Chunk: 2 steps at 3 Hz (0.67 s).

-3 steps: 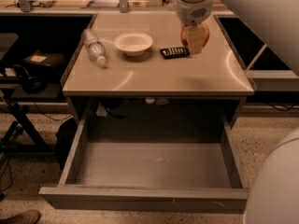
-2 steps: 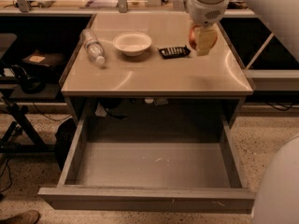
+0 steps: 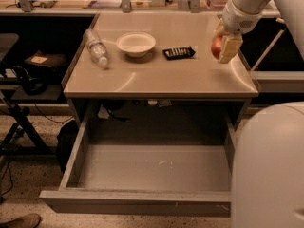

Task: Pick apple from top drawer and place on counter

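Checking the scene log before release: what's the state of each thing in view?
drawer: pulled open, empty
apple: held in the gripper, out of the drawer
gripper: at the right edge of the counter, jaws shut on the apple
bottle: lying on its side on the counter
bowl: upright, looks empty
black packet: lying flat on the counter

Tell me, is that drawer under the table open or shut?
Open: the top drawer is pulled out, its bare grey floor showing. The end effector holds the apple over the counter, near its right edge.
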Available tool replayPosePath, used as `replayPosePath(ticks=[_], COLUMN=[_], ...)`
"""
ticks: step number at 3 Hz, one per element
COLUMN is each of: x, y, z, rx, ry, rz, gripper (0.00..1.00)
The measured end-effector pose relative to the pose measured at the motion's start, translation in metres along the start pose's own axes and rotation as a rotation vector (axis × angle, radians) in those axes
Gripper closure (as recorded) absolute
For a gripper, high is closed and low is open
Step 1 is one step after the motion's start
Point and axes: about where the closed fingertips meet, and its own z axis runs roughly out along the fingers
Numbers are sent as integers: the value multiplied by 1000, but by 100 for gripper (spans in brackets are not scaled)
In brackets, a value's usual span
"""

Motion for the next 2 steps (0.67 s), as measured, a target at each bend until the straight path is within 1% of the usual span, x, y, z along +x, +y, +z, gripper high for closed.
replayPosePath(ticks=[1,2], x=[5,0], y=[-21,-35], z=[22,45], rx=[3,7], ry=[-55,-88], rz=[26,26], gripper=[100,100])
